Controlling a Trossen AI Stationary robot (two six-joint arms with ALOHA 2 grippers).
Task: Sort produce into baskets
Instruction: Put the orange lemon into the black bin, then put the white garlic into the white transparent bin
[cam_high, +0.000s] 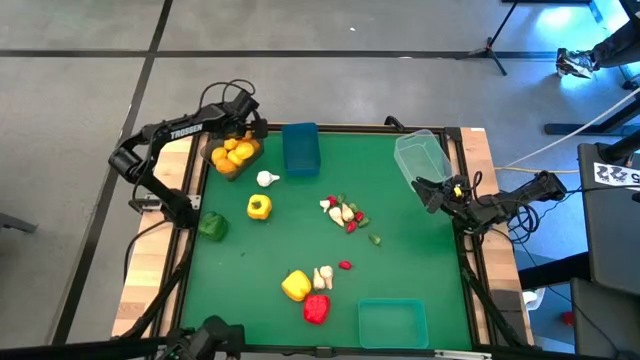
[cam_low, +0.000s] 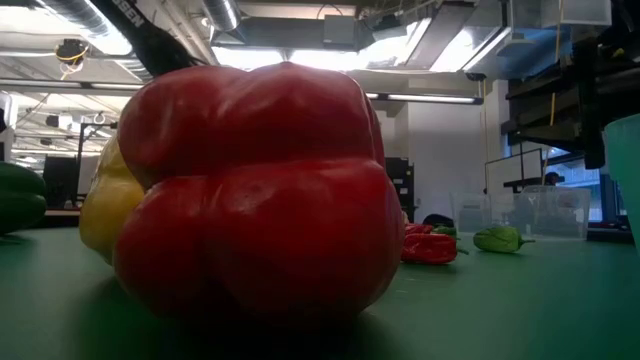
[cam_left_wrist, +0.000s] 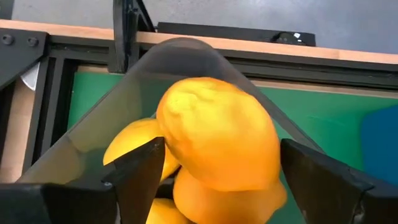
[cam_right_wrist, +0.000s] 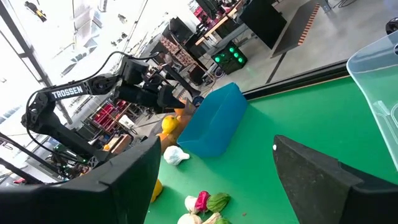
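Observation:
My left gripper (cam_high: 243, 128) hangs open over the dark grey translucent basket (cam_high: 216, 162) at the table's far left. Its fingers stand on either side of the topmost yellow-orange fruit (cam_left_wrist: 217, 134), which rests on other such fruits (cam_high: 235, 155) in that basket. My right gripper (cam_high: 432, 190) waits open and level at the table's right edge, beside the clear basket (cam_high: 420, 155). Out on the green mat lie a white garlic piece (cam_high: 267, 179), two yellow peppers (cam_high: 259, 207) (cam_high: 295, 285), a green pepper (cam_high: 212, 226) and a red pepper (cam_high: 316, 308).
A blue basket (cam_high: 300, 148) stands at the far edge and a teal basket (cam_high: 392, 322) at the near edge. A cluster of small white, red and green pieces (cam_high: 343, 212) lies mid-table. A red bit (cam_high: 345, 265) and a green bit (cam_high: 375, 239) lie apart from it.

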